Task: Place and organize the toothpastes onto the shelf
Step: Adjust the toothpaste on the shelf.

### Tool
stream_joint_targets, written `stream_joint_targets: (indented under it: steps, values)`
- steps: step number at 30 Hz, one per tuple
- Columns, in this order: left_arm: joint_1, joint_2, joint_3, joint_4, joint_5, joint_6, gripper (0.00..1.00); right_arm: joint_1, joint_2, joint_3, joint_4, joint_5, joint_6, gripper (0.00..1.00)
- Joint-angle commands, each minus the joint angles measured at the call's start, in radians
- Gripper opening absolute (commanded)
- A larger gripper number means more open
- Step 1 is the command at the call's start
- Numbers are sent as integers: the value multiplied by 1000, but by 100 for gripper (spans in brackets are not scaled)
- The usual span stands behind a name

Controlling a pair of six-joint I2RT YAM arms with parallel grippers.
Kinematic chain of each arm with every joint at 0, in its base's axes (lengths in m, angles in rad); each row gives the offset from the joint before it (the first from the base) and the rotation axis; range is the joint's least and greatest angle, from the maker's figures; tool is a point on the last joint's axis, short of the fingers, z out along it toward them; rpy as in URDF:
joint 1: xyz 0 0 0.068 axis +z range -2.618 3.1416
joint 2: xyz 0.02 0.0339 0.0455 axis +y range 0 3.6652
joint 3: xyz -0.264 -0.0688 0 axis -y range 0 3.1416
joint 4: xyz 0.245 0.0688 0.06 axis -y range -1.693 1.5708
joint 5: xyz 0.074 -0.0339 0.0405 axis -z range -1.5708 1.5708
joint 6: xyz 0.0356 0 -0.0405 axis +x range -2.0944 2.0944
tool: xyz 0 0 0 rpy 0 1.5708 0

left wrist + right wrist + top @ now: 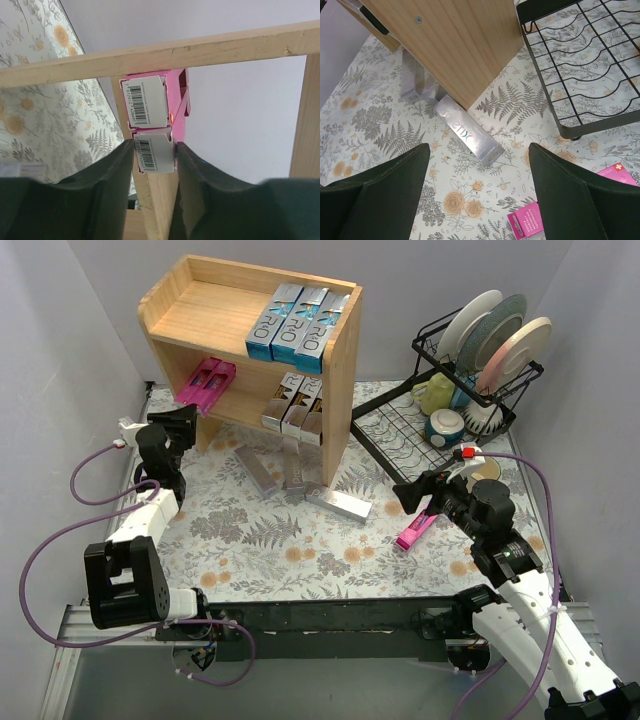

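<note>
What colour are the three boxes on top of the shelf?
The three boxes are blue and silver, clearest in the top external view.

Around you stand plain, pale lilac-grey walls (60, 330) on three sides. Your tabletop (300, 560) is covered in a white print of grey ferns and orange flowers. Light falls soft and even, with faint shadows only.
</note>
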Motion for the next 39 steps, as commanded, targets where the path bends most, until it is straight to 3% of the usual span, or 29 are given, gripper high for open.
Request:
stream_joint_targets:
  steps: [1, 2, 9, 13, 21, 27, 34, 39]
  values:
    - [9, -17, 15, -1, -43, 2, 45, 3, -2, 3, 9, 9, -19, 88]
    - [9, -20, 13, -1, -43, 4, 57, 3, -4, 5, 6, 9, -19, 88]
    - [7, -109, 23, -70, -66, 71, 83, 1, -10, 26, -29, 26, -27, 88]
    - [12, -193, 36, -191, -90, 154, 98, 3, -15, 49, -72, 63, -32, 89]
    - [-12, -365, 124, -512, -173, 430, 98, 1, 62, 126, -240, 201, 5, 96]
    - [-165, -509, 141, -653, -277, 736, 98, -2, 164, 164, -325, 268, 60, 99]
    - [-279, -752, -36, -677, -210, 928, 98, -25, 283, 163, -334, 342, 132, 99]
    - [-324, -829, -167, -648, -159, 968, 98, -81, 367, 137, -284, 339, 146, 93]
